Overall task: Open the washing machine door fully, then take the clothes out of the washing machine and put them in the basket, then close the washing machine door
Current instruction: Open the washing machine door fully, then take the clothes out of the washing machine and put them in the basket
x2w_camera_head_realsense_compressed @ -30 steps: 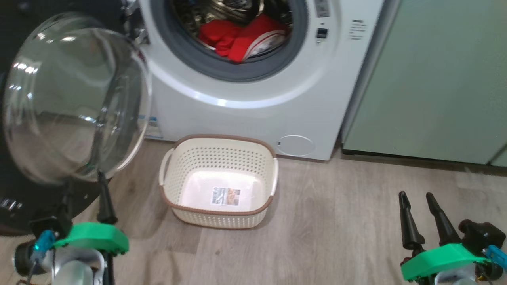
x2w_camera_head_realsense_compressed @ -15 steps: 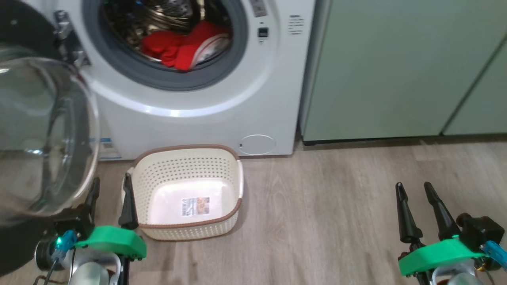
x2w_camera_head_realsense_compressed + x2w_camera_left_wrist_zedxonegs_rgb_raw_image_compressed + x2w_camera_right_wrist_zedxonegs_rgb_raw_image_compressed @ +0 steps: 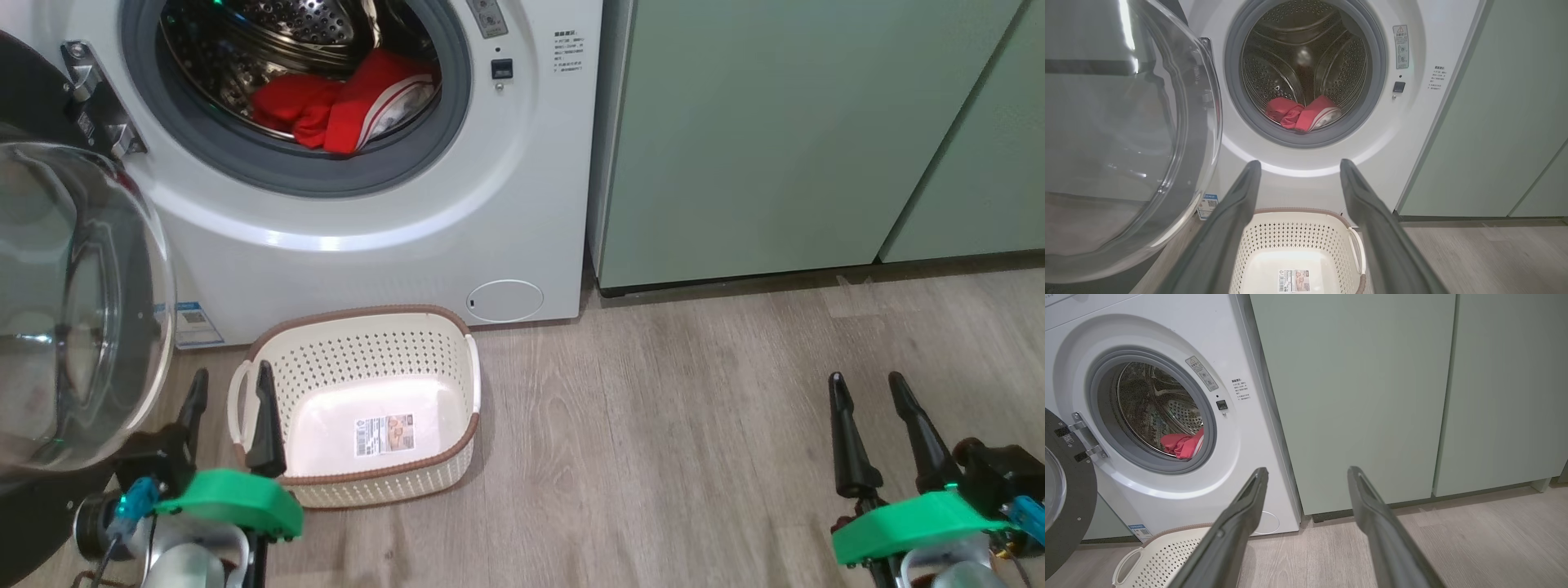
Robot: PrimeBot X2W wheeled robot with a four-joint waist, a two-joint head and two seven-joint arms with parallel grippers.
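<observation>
The white washing machine (image 3: 367, 245) stands with its door (image 3: 73, 310) swung out to the left, glass bowl bulging toward me. Red clothes (image 3: 335, 102) lie at the drum's front; the left wrist view shows the clothes (image 3: 1300, 115) too. The cream basket (image 3: 359, 343) sits on the floor before the machine, holding nothing but its label sticker. At the lower left my left gripper (image 3: 230, 388) is open, its fingers beside the basket's left handle. My right gripper (image 3: 868, 385) is open over bare floor at the lower right, far from the machine.
Pale green cabinets (image 3: 775, 131) stand to the right of the machine. A small round white service flap (image 3: 504, 300) sits low on the machine's front. Wood-look floor (image 3: 669, 441) stretches between the basket and my right gripper.
The head camera has swung, shifting machine and basket left and down in the picture. My left gripper has come away from under the door glass and now stands beside the basket.
</observation>
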